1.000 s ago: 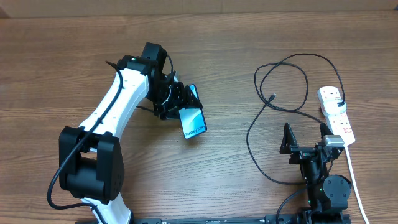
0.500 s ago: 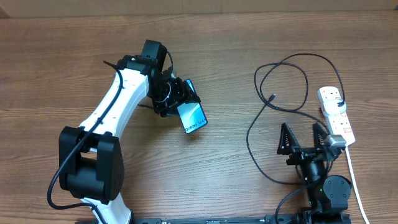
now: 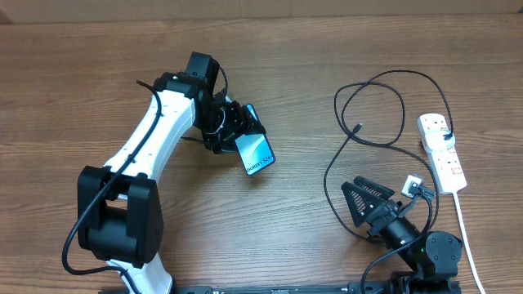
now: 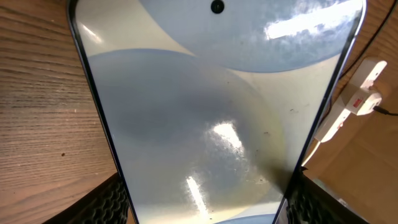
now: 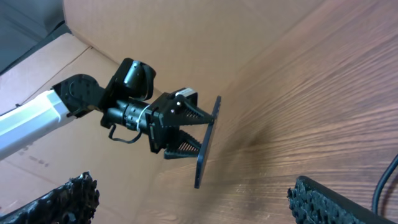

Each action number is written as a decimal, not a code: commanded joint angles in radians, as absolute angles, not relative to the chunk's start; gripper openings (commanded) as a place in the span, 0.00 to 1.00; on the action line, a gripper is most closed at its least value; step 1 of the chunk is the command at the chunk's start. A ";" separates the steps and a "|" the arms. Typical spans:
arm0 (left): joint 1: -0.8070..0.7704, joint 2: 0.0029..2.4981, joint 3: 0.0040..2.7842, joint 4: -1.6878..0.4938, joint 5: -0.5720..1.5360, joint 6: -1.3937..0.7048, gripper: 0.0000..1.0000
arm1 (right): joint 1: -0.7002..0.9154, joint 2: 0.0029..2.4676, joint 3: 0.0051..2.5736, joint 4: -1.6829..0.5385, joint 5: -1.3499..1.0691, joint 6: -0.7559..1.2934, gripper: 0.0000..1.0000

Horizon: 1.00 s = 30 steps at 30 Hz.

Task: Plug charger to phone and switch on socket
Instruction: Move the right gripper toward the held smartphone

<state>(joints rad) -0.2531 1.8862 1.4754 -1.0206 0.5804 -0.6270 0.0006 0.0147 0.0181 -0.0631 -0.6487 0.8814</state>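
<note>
My left gripper [image 3: 235,131] is shut on the phone [image 3: 257,153] and holds it tilted above the table, blue screen up. The phone fills the left wrist view [image 4: 205,106] between the jaws [image 4: 208,211]. In the right wrist view the phone [image 5: 207,140] shows edge-on. My right gripper [image 3: 361,204] is open and empty [image 5: 199,202], low at the front right, and faces left towards the phone. The charger cable [image 3: 331,175] lies looped on the table. Its connector tip [image 3: 359,127] is free. The white socket [image 3: 442,152] lies at the right edge, with the charger plug in its far end.
The socket's thick white cord [image 3: 464,229] runs down the right side past the right arm's base. The socket also shows in the left wrist view [image 4: 351,102]. The cable loop curves around the right gripper's left side. Cardboard stands behind the table [image 5: 186,37].
My right gripper has swung from pointing away to pointing left. The phone in my left gripper has shifted slightly towards the back.
</note>
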 commanded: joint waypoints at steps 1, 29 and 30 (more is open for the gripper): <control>-0.247 1.893 1.504 -1.021 0.640 -0.631 0.61 | -0.001 0.003 0.008 -0.057 -0.675 0.914 1.00; -0.247 1.893 1.504 -1.043 0.709 -0.633 0.61 | 0.242 0.692 0.290 -0.197 -0.860 0.939 0.99; -0.247 1.893 1.504 -1.044 0.709 -0.633 0.61 | 0.273 0.713 0.290 -0.197 -0.847 0.940 0.99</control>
